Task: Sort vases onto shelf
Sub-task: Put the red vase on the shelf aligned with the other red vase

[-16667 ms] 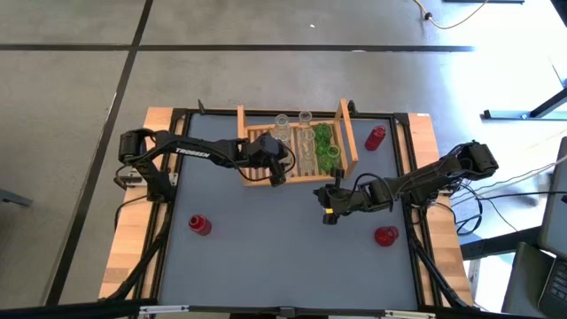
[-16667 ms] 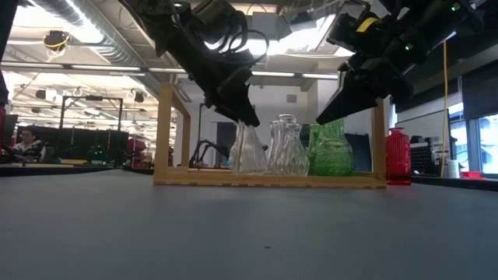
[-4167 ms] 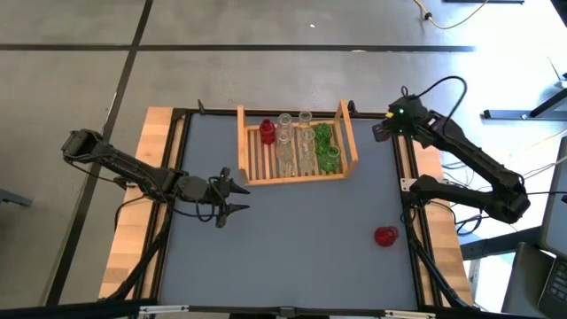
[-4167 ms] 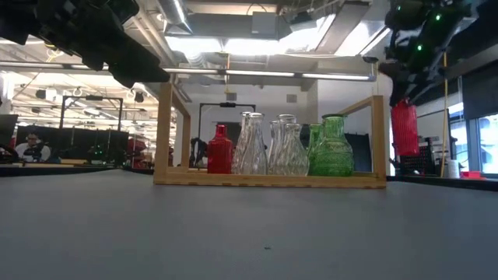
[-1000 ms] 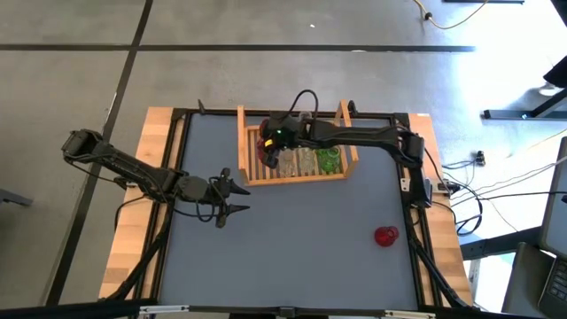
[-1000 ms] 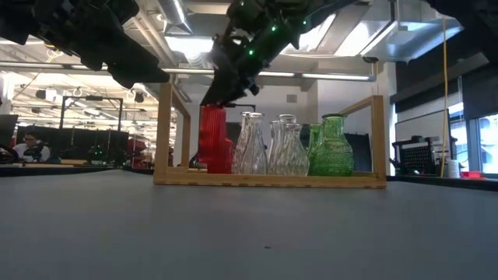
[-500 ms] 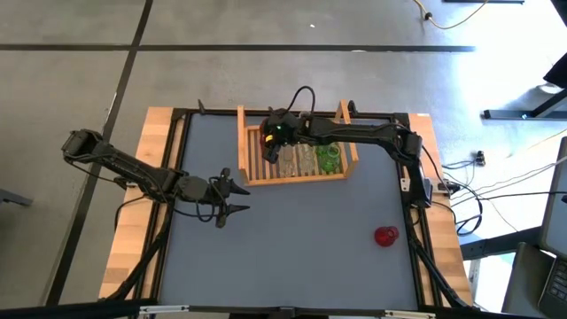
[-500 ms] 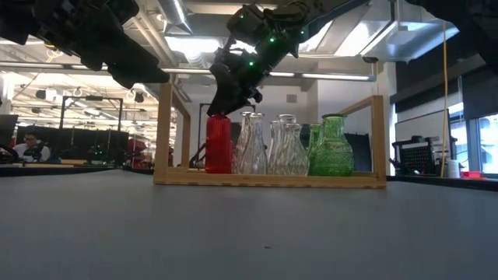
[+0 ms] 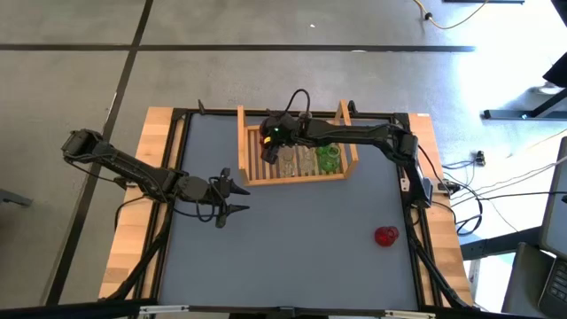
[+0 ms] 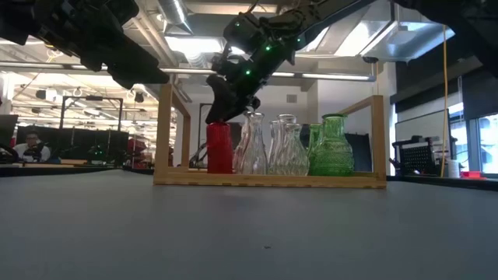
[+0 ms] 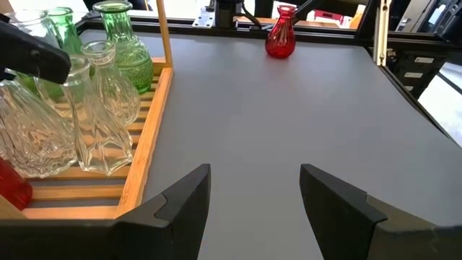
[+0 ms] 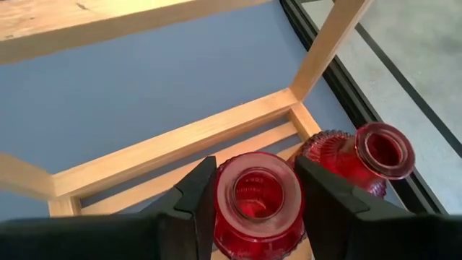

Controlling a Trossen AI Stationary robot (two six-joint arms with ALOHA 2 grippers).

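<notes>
From above, the grey table (image 9: 292, 239) carries the shelf (image 9: 346, 142) at its far edge; one red vase (image 9: 384, 236) stands alone well apart from it. The left gripper (image 9: 232, 197) hovers open.

At table height, a workshop hall lies behind.

The right gripper (image 12: 251, 191) straddles a red vase (image 12: 254, 198) in the shelf's corner, seemingly loosened.

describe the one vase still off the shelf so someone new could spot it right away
Start from the wooden shelf at the far middle of the grey table, then look toward the near right corner. A small red vase stands there alone on the bare surface. Every other vase is packed into the shelf; this one has nothing beside it.
</notes>
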